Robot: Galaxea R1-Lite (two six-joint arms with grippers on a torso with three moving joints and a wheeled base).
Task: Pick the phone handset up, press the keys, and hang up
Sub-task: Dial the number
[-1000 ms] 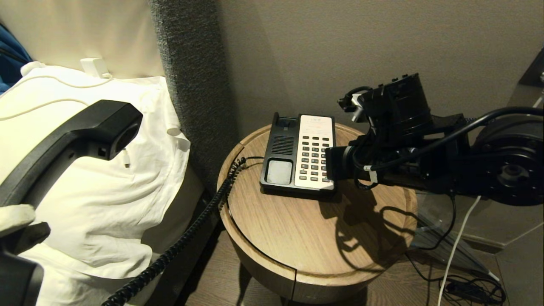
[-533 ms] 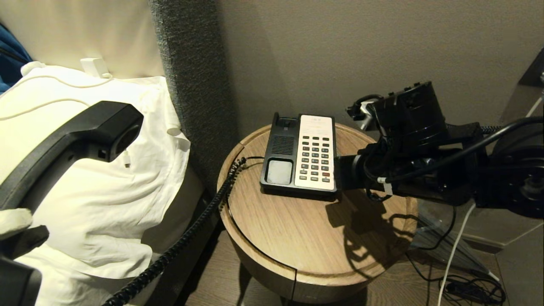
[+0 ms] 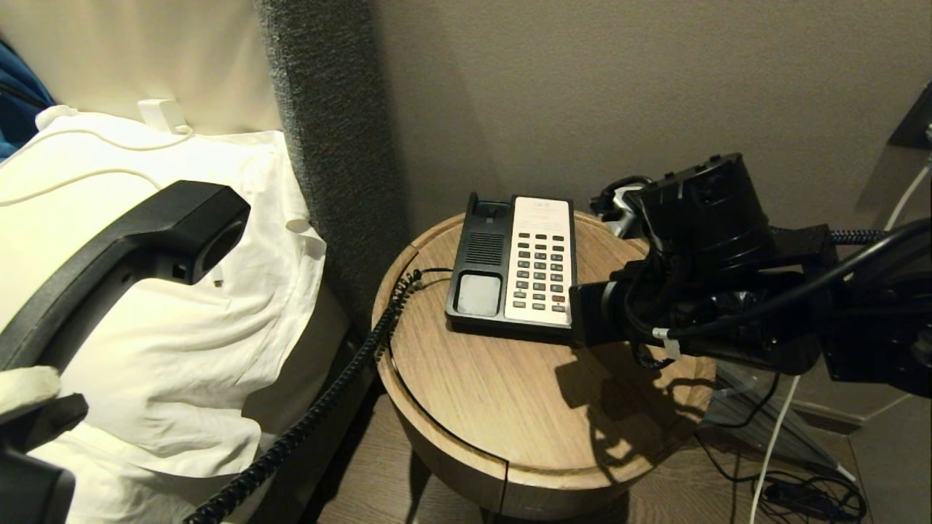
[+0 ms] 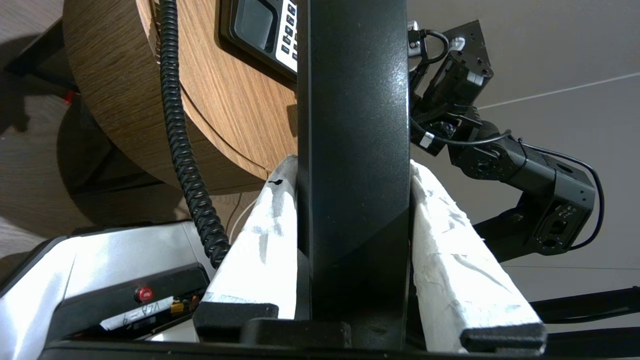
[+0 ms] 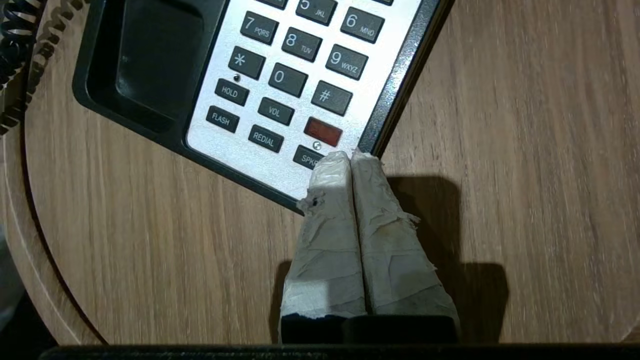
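Observation:
The black phone handset (image 3: 124, 251) is lifted at the left over the white bedding, and my left gripper (image 4: 352, 167) is shut on its shaft, one white-wrapped finger (image 3: 25, 382) on each side. Its coiled cord (image 3: 328, 400) runs down to the round wooden table (image 3: 495, 393). The phone base (image 3: 477, 269) stands there with an empty cradle and a white panel of dark keys (image 5: 295, 75). My right gripper (image 5: 350, 157) is shut, its taped fingertips pressed together over the panel's near right corner, beside the speaker key (image 5: 306, 157). Whether they touch it I cannot tell.
White pillows and bedding (image 3: 204, 364) fill the left. A grey padded headboard edge (image 3: 328, 145) rises between the bed and the table. The wall stands close behind the phone. Loose cables (image 3: 786, 480) lie on the floor at the right of the table.
My right arm has drawn back from the keys' right column toward the phone's near right corner. The left gripper and handset have stayed about where they were.

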